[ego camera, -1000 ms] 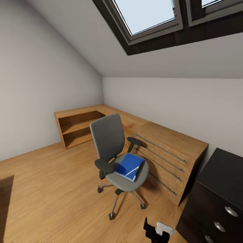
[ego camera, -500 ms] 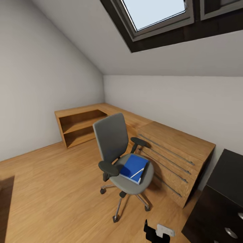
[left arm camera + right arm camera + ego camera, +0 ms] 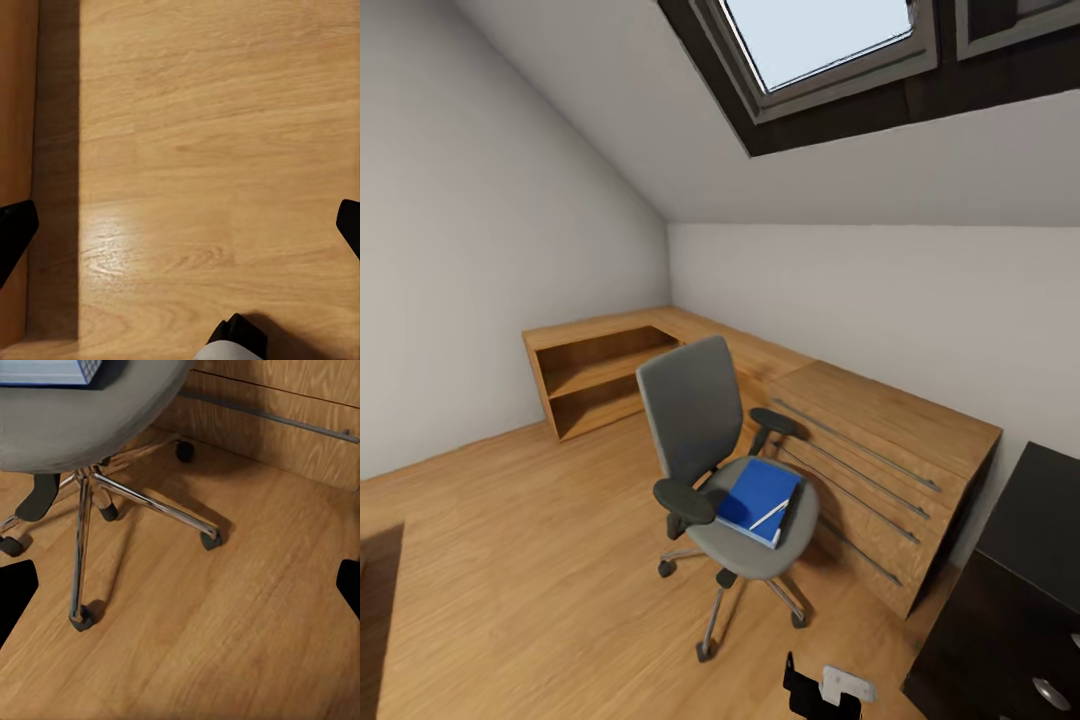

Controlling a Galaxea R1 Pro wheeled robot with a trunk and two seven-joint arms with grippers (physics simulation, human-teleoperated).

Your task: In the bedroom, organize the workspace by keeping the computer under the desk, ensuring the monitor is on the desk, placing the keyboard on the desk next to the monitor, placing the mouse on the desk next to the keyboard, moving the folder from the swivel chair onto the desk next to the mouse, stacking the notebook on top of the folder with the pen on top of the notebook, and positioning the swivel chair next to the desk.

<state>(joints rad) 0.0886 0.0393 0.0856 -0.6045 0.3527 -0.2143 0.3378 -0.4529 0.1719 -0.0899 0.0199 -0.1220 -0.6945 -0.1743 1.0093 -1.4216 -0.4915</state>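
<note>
The swivel chair (image 3: 725,470) is taken as the landmark. It stands on the wood floor (image 3: 520,560) just in front of the oak low cabinet (image 3: 870,450), with the black chest of drawers (image 3: 1020,590) off to one side of it. The blue folder (image 3: 760,497) is seen lying flat on its seat, and a thin pale pen (image 3: 768,515) is laid on the cover. The folder's long axis runs from the seat's front edge toward the armrest on the cabinet side.

In the right wrist view the chair's chrome base (image 3: 112,502) and the seat's underside are seen ahead of and above the right gripper (image 3: 180,589), whose fingers are spread wide. The left gripper (image 3: 180,229) is likewise spread, over bare floor. The right arm is judged the nearer; a raise and reach forward are called for.
</note>
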